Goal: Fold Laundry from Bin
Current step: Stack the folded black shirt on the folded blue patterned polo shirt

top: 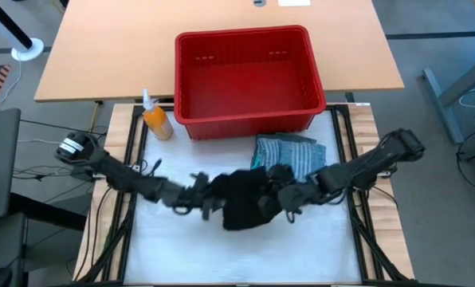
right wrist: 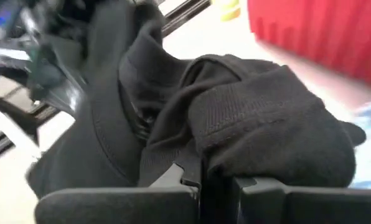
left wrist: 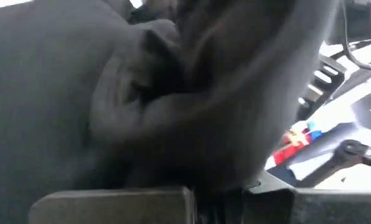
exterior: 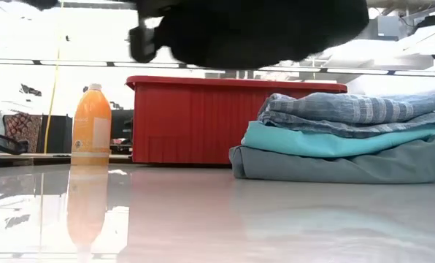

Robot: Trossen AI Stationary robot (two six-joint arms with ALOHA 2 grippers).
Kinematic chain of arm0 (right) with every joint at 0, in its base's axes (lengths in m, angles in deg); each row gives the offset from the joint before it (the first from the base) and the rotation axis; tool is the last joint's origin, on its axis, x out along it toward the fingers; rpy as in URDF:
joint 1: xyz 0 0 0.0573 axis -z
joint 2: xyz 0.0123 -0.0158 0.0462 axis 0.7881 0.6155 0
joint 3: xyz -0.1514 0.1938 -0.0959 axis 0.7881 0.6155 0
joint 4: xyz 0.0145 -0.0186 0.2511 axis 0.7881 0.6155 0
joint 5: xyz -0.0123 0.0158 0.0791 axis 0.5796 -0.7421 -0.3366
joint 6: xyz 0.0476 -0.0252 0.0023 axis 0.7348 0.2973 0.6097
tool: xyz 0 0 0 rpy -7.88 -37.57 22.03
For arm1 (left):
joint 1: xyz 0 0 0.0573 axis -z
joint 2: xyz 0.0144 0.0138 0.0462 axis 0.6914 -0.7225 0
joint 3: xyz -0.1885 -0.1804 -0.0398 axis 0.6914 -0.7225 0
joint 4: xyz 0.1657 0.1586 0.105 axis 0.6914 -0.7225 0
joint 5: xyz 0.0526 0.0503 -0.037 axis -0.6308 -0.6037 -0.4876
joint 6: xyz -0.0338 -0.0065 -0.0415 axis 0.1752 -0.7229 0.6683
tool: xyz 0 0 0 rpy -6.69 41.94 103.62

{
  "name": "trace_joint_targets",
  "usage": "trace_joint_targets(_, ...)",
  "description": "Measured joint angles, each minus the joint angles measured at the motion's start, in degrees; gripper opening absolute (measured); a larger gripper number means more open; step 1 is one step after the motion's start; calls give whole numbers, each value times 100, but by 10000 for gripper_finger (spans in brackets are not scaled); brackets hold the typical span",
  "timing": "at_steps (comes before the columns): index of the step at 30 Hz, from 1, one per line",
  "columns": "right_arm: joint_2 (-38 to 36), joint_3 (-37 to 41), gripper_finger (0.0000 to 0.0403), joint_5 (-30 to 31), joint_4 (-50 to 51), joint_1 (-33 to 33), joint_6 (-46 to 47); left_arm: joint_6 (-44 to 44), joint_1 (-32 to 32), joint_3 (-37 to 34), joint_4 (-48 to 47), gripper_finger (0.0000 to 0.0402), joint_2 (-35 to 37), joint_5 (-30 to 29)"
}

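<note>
From above, the black garment (top: 245,199) hangs bunched between the two arms, over the middle of the white table (top: 221,255). The left end effector (top: 208,198) bites its left edge and the right end effector (top: 284,198) its right edge. Just behind it, a folded stack (top: 293,153) with the striped shirt on top sits in front of the red bin (top: 245,76), with an orange bottle (top: 156,119) at the bin's left corner.

At table height the black garment (exterior: 254,29) is off the surface, above the stack of striped shirt (exterior: 356,108), turquoise garment (exterior: 334,140) and grey-green garment (exterior: 341,166).

The left wrist camera shows dark cloth (left wrist: 173,93) pinched between closed fingers (left wrist: 117,202).

The right wrist camera shows fingers (right wrist: 129,202) clamped on a black fold (right wrist: 248,130).
</note>
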Motion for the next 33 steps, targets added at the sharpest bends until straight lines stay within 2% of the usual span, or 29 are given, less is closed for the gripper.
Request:
trace_joint_targets(5,-757,-2,40,448,1517,10,552,-489,-928,1153,-1420,12,-244,624)
trace_joint_targets(9,-1146,-2,40,547,2211,17,570,-624,-1398,1895,-1443,11,-913,1268)
trace_joint_targets(14,-1572,-2,40,547,2804,145,525,-442,-1752,3080,-1462,11,-2113,2015)
trace_joint_targets(17,-1827,-2,40,545,3317,147,998,-423,-1860,3772,-1518,11,-2621,2233)
trace_joint_targets(20,-1983,-4,40,582,3947,-23,1613,-469,-1941,4280,-1831,11,-2825,2309)
trace_joint_targets(27,-1956,87,41,656,4705,-553,2627,-421,-2058,4450,-2717,11,-2881,2317)
trace_joint_targets(33,-1951,854,41,522,4787,-432,3049,-440,-2043,4452,-3619,11,-2881,1809)
